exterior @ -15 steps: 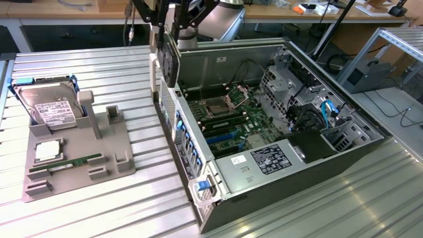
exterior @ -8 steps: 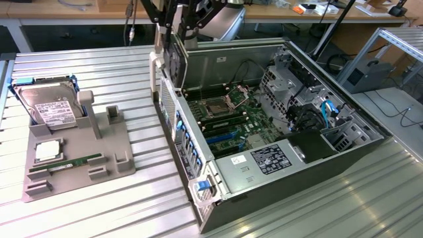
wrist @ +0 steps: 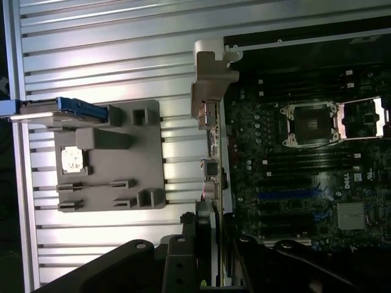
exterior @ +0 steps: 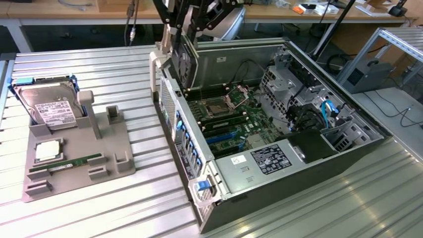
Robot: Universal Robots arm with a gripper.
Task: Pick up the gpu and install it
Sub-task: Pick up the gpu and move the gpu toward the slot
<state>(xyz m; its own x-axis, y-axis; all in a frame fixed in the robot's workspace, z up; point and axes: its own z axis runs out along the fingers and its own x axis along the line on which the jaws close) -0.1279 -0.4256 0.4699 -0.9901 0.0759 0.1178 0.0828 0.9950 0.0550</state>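
Holding the gpu [exterior: 183,59] upright in a part-closed claw [exterior: 191,27] at the open computer case's [exterior: 278,208] far corner on the exterior view's left, over a ribbed metal surface [exterior: 86,213] carrying 1 grey holder [exterior: 112,163] with a hard drive [exterior: 49,111], wooden benches [exterior: 66,12] lining the room behind

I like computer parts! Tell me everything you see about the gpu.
The gpu is a thin, flat black card with a pale tan bracket at one end. It hangs on edge over a corner of the open computer case. The gripper clamps its top edge. Whether its bottom touches anything is unclear.
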